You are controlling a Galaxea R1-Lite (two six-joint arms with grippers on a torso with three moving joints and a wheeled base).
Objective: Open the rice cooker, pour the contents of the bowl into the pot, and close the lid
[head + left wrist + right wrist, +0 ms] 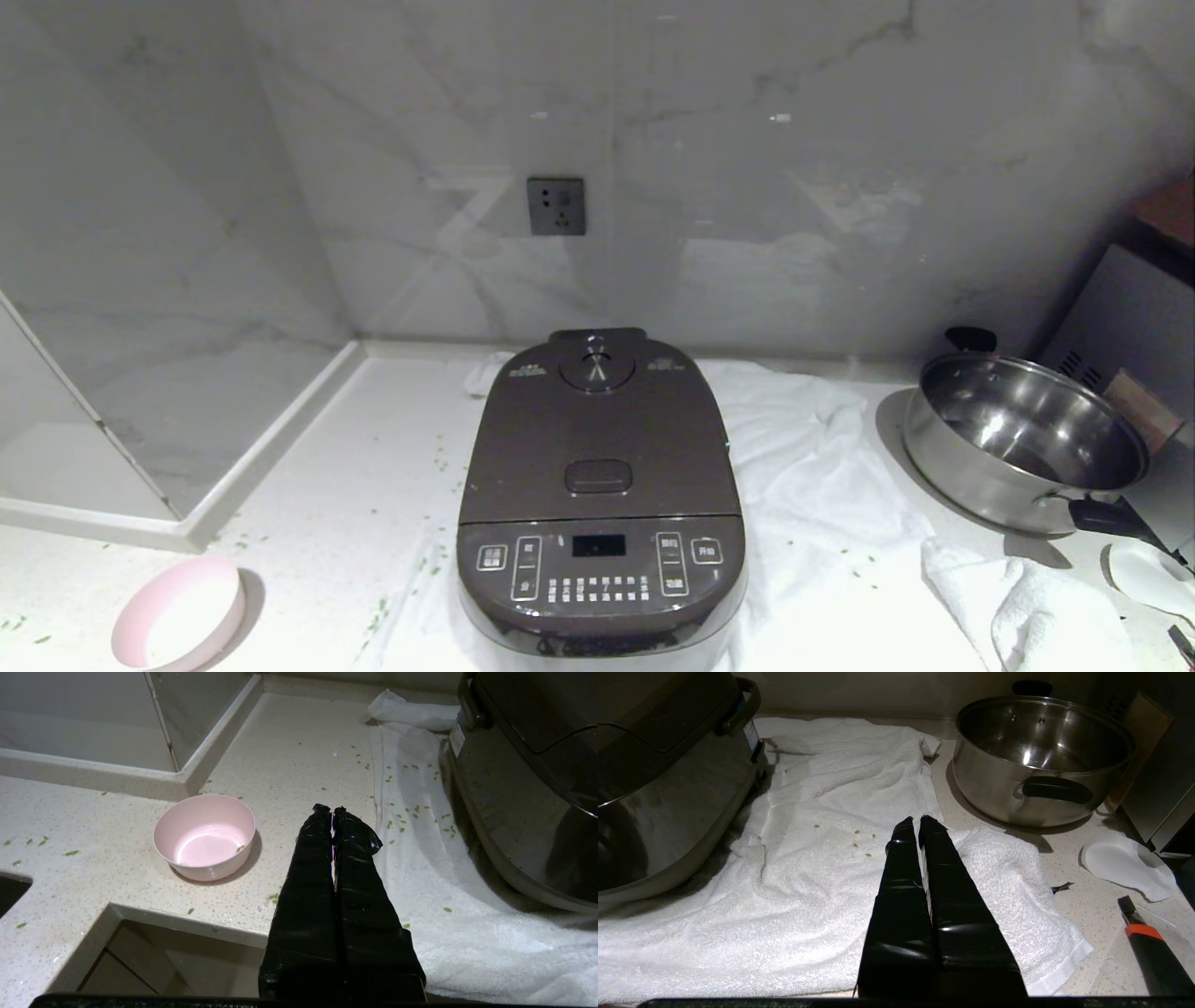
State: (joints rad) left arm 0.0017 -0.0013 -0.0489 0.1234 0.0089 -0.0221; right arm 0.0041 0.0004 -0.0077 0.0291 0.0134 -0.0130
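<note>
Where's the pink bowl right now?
In the head view the bowl stands on the counter at the robot's left, apart from the rice cooker, just off the white towel's edge.

The rice cooker point(600, 504), a large dark brown-grey rounded-square unit, stands on a white cloth with its button panel and small dark display facing forward. Its lid point(597, 434) is shut flat, round steam vent at the back, oblong button near the front edge. The small pale pink bowl point(179, 614) sits upright on the speckled counter, well to the cooker's left, holding barely one green bit point(240, 848); more lie scattered around
</note>
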